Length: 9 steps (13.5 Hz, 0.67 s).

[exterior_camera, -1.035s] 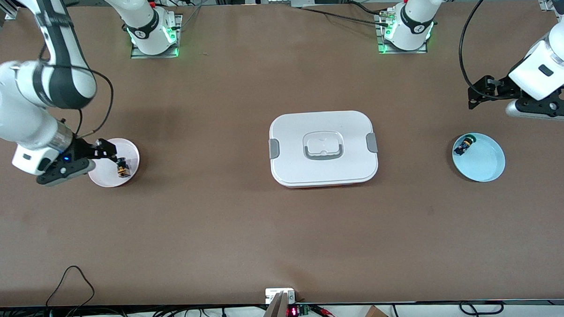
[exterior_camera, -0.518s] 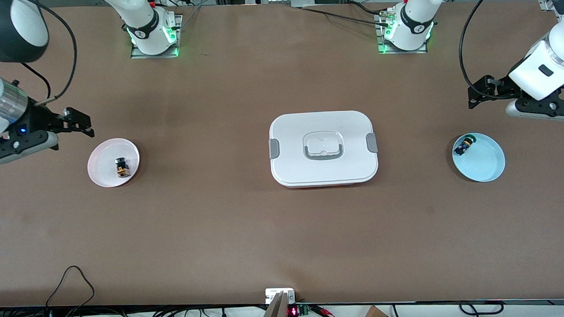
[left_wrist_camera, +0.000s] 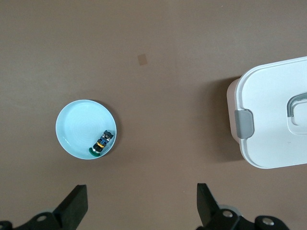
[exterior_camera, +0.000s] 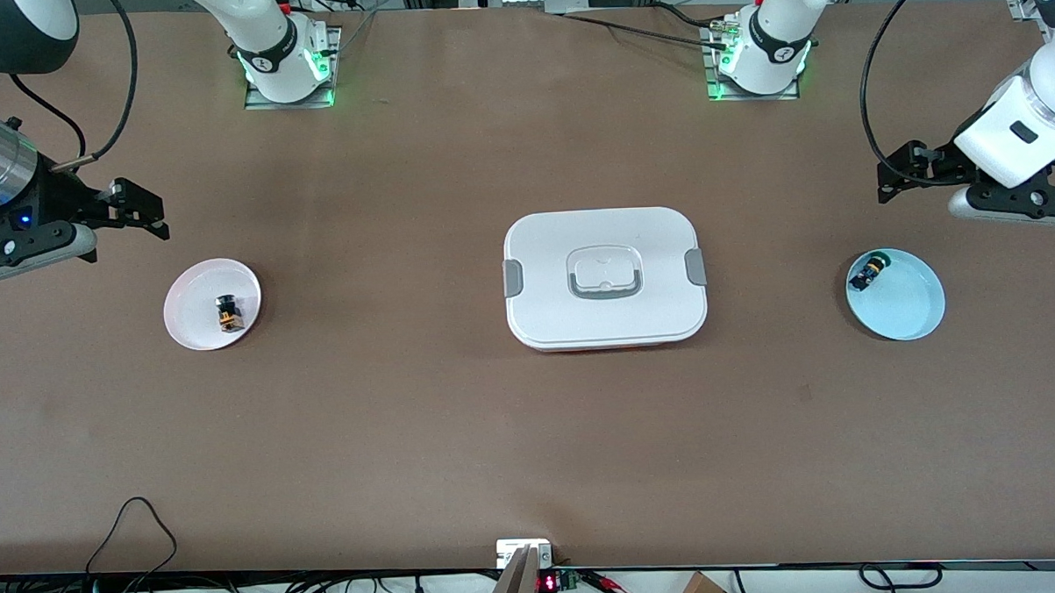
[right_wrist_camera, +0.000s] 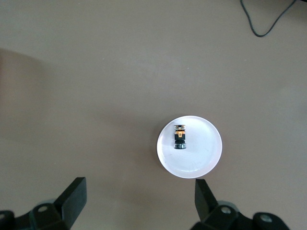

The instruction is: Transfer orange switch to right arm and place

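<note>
The orange switch (exterior_camera: 228, 313) lies on its side in the pale pink plate (exterior_camera: 187, 335) near the right arm's end of the table. It also shows in the right wrist view (right_wrist_camera: 180, 136), in the plate (right_wrist_camera: 204, 160). My right gripper (exterior_camera: 143, 211) is open and empty, up over bare table beside the plate, apart from it; its open fingers frame bare table in its wrist view (right_wrist_camera: 139, 189). My left gripper (exterior_camera: 887, 177) is open and empty over bare table near the blue plate, and its wrist view (left_wrist_camera: 141, 189) shows the same.
A light blue plate (exterior_camera: 914, 314) at the left arm's end holds a black switch with a green cap (exterior_camera: 869, 273); both show in the left wrist view (left_wrist_camera: 76, 127) (left_wrist_camera: 102, 143). A white lidded box (exterior_camera: 606, 281) stands mid-table.
My right gripper has lifted off the pink plate and moved toward the right arm's end of the table, leaving the orange switch in the plate. The left arm has not moved.
</note>
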### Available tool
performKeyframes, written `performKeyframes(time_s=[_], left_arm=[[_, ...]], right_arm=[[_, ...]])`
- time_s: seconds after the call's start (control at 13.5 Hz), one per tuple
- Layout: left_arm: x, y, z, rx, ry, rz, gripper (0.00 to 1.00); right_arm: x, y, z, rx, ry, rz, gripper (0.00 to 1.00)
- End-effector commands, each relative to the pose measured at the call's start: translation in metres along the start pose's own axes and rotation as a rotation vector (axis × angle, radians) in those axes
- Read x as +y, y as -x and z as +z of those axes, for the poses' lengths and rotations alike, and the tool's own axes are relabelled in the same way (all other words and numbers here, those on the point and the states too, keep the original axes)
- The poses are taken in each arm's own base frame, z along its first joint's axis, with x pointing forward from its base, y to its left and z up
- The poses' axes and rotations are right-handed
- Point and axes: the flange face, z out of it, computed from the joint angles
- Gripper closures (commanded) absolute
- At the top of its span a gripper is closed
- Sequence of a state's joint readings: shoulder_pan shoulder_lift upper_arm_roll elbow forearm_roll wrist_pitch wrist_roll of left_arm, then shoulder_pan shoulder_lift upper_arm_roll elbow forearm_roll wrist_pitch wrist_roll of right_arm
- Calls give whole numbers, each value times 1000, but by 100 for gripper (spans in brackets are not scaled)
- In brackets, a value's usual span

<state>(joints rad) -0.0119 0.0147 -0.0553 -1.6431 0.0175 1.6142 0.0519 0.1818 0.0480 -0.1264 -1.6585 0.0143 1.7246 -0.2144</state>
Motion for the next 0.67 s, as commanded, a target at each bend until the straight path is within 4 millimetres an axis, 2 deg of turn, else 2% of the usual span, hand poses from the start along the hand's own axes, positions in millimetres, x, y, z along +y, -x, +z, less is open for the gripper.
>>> performKeyframes(time_s=[0.0,0.15,0.59], left_arm=[[-1,1,-7,-2,7,-9,0],[-1,1,-7,-2,9,-8,0],[-1,2,-6,-8,9,-8,0]], right_arm=[[-7,-3,-18,10,30,43,0],[-17,-9,-17,-9,26,23,0],[-11,-10,-14,-8,32,42,0]])
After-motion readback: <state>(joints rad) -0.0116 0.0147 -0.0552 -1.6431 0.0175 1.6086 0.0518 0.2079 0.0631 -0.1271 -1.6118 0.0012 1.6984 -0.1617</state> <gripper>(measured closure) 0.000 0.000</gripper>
